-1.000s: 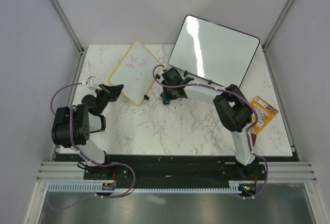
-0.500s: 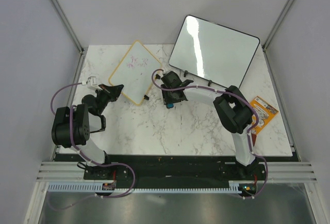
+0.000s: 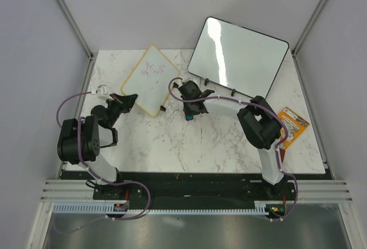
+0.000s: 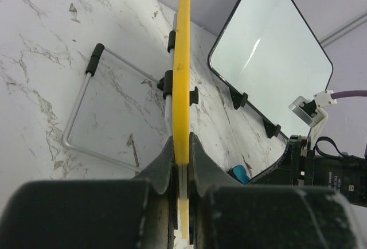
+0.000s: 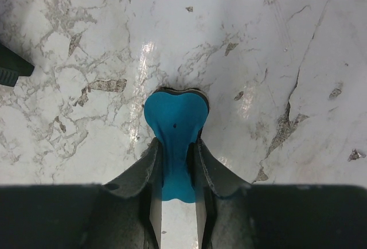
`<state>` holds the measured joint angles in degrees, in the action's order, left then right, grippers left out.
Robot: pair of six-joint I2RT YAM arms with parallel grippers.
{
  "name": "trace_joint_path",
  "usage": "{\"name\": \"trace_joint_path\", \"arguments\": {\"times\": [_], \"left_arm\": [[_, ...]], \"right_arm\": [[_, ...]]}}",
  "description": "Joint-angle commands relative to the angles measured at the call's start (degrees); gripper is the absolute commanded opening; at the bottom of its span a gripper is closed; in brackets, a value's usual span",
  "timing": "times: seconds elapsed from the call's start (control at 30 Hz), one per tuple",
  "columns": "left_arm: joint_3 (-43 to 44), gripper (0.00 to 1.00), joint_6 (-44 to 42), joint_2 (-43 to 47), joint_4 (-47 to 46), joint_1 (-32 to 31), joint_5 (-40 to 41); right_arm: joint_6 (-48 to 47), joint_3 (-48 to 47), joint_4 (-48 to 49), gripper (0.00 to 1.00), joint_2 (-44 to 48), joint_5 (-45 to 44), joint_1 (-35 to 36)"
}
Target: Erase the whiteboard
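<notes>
The small whiteboard (image 3: 147, 80) with a yellow frame and pink writing near its top stands tilted at the back left of the table. My left gripper (image 3: 131, 100) is shut on its lower left edge; the left wrist view shows the yellow frame (image 4: 182, 65) edge-on between the jaws. My right gripper (image 3: 189, 113) is shut on a blue eraser (image 5: 175, 131), squeezed at its waist, just right of the whiteboard's lower corner and over the marble. The eraser is apart from the board.
A larger black-framed glossy board (image 3: 237, 57) leans at the back right, also in the left wrist view (image 4: 269, 54). An orange packet (image 3: 291, 124) lies at the right edge. The whiteboard's wire stand (image 4: 86, 97) rests on the marble table (image 3: 189, 146).
My right gripper with the eraser has shifted slightly down and right, away from the whiteboard's corner. The left gripper and whiteboard have not moved.
</notes>
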<state>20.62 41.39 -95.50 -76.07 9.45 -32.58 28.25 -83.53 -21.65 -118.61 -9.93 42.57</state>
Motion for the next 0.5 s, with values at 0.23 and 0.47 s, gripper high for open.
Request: {"name": "trace_joint_path", "arguments": {"times": [0.23, 0.47], "left_arm": [[-0.32, 0.02, -4.03, 0.23, 1.72, -1.63, -6.09], [-0.50, 0.02, -4.03, 0.32, 1.45, -1.63, -6.09]], "right_arm": [[-1.62, -8.13, -0.24, 0.00, -0.04, -7.03, 0.41], [-4.51, -19.99, 5.20, 0.00, -4.70, -4.49, -0.20]]}}
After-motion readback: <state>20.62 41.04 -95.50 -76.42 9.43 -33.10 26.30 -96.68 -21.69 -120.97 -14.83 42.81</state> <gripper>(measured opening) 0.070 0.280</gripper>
